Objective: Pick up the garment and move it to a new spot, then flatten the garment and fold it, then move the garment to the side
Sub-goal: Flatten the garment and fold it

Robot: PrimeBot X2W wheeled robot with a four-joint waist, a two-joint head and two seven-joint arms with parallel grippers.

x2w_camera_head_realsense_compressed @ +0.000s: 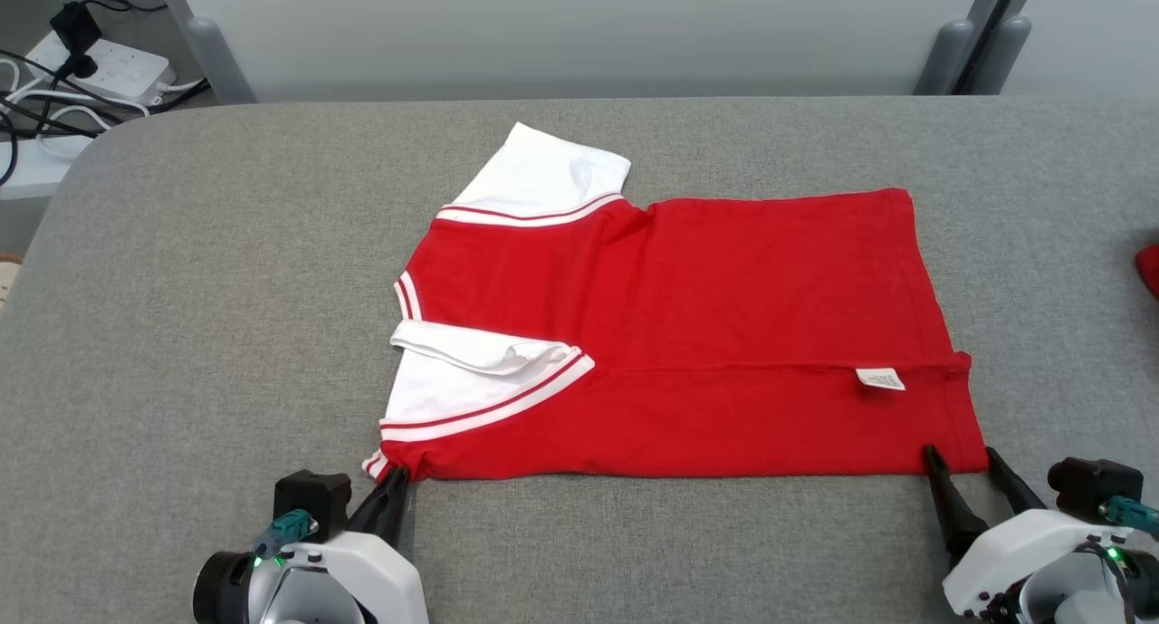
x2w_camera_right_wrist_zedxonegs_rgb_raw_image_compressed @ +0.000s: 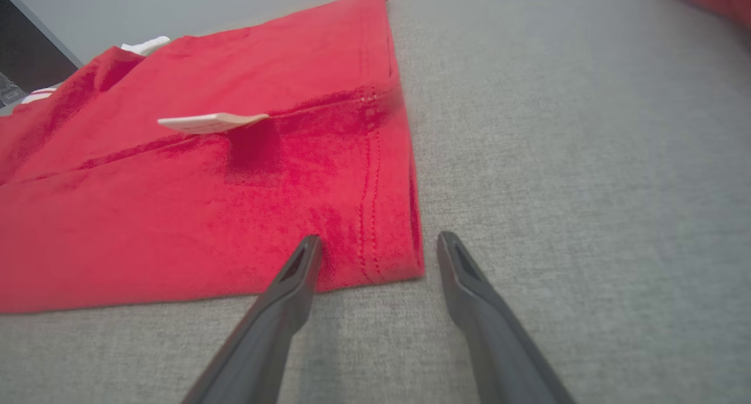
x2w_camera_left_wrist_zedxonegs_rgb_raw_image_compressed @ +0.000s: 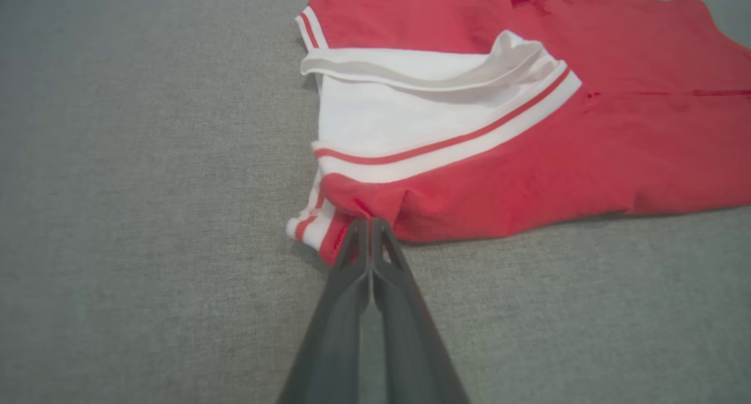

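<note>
The garment (x2w_camera_head_realsense_compressed: 706, 334) is a red shirt with white, red-striped sleeves, lying partly folded across the middle of the grey table (x2w_camera_head_realsense_compressed: 181, 334). My left gripper (x2w_camera_head_realsense_compressed: 396, 481) is shut on the garment's near left corner (x2w_camera_left_wrist_zedxonegs_rgb_raw_image_compressed: 352, 207), pinching red cloth beside the striped cuff, fingertips together (x2w_camera_left_wrist_zedxonegs_rgb_raw_image_compressed: 369, 225). At the near right corner (x2w_camera_right_wrist_zedxonegs_rgb_raw_image_compressed: 375, 257), my right gripper (x2w_camera_head_realsense_compressed: 962, 457) stands open, one finger (x2w_camera_right_wrist_zedxonegs_rgb_raw_image_compressed: 302, 263) over the cloth's edge and the other (x2w_camera_right_wrist_zedxonegs_rgb_raw_image_compressed: 455, 257) on the table just past the hem. A white label (x2w_camera_head_realsense_compressed: 880, 379) lies on the lower fold.
Another red item (x2w_camera_head_realsense_compressed: 1148, 269) shows at the table's right edge. Cables and a power strip (x2w_camera_head_realsense_compressed: 100, 67) lie on the floor beyond the far left corner. A pale wall and grey posts (x2w_camera_head_realsense_compressed: 951, 58) stand behind the table.
</note>
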